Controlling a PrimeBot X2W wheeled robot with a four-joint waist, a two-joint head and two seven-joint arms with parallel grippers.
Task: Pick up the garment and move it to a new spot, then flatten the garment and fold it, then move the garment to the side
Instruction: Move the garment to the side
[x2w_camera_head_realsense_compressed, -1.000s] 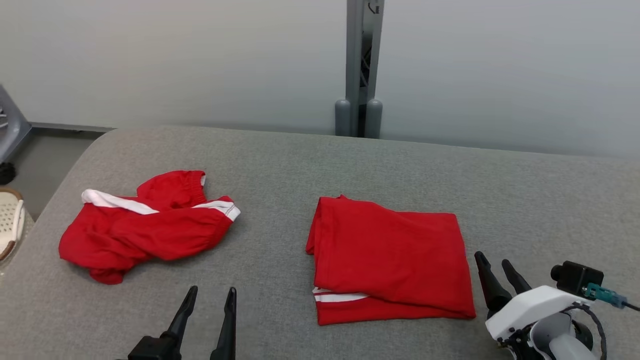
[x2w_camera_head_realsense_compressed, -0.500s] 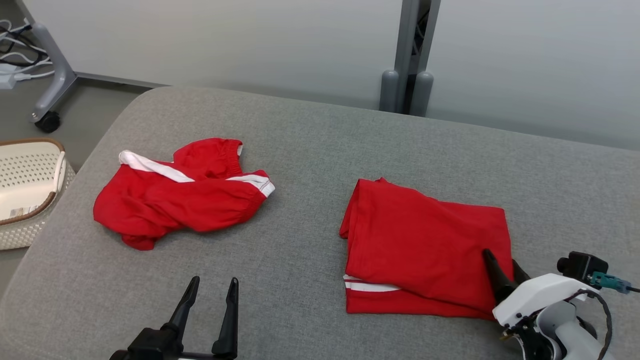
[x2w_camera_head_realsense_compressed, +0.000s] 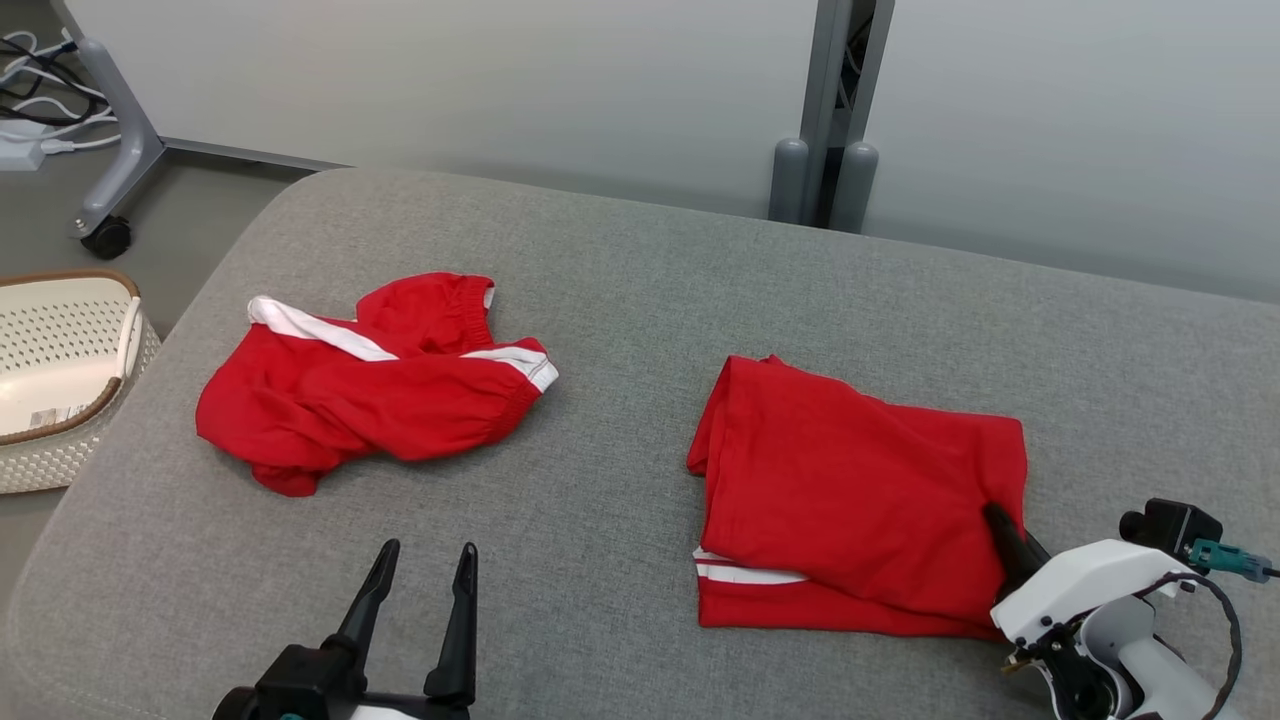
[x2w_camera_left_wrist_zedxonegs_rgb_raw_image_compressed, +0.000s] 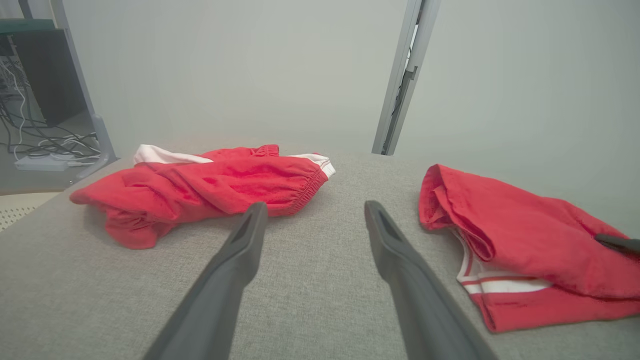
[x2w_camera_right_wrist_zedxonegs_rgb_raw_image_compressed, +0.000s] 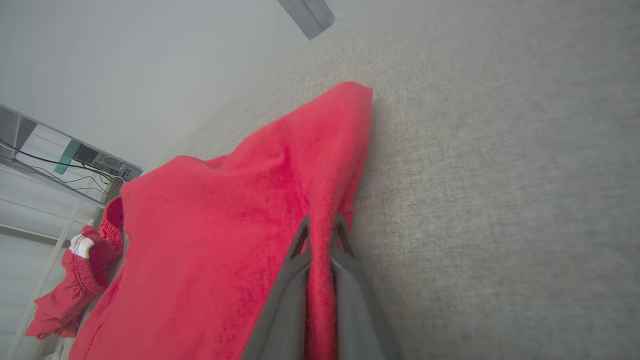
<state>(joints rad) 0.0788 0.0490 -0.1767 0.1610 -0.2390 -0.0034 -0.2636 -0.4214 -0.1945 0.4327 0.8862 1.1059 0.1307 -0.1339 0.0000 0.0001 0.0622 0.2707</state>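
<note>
The garment (x2w_camera_head_realsense_compressed: 860, 480) is red, folded into a rectangle with a white stripe at its near edge, and lies right of centre on the grey padded table (x2w_camera_head_realsense_compressed: 620, 300). My right gripper (x2w_camera_head_realsense_compressed: 1000, 520) is at its near right edge, shut on a pinched fold of the red cloth; in the right wrist view both fingers of the gripper (x2w_camera_right_wrist_zedxonegs_rgb_raw_image_compressed: 322, 222) clamp the fold of the garment (x2w_camera_right_wrist_zedxonegs_rgb_raw_image_compressed: 225, 225). My left gripper (x2w_camera_head_realsense_compressed: 427, 550) stands open above bare table near the front edge, holding nothing. In the left wrist view the left gripper (x2w_camera_left_wrist_zedxonegs_rgb_raw_image_compressed: 315, 207) points between the two red pieces, the garment (x2w_camera_left_wrist_zedxonegs_rgb_raw_image_compressed: 525, 240) on its right.
A second red garment (x2w_camera_head_realsense_compressed: 370, 390) with white stripes lies crumpled on the table's left part. A cream perforated basket (x2w_camera_head_realsense_compressed: 70, 420) stands on the floor off the left edge. A grey post (x2w_camera_head_realsense_compressed: 825, 110) rises behind the table, and a wheeled stand leg (x2w_camera_head_realsense_compressed: 110, 150) is at far left.
The head camera has shifted. My right gripper has moved left onto the folded garment's right edge and shut on the cloth. The left gripper has stayed open but moved slightly.
</note>
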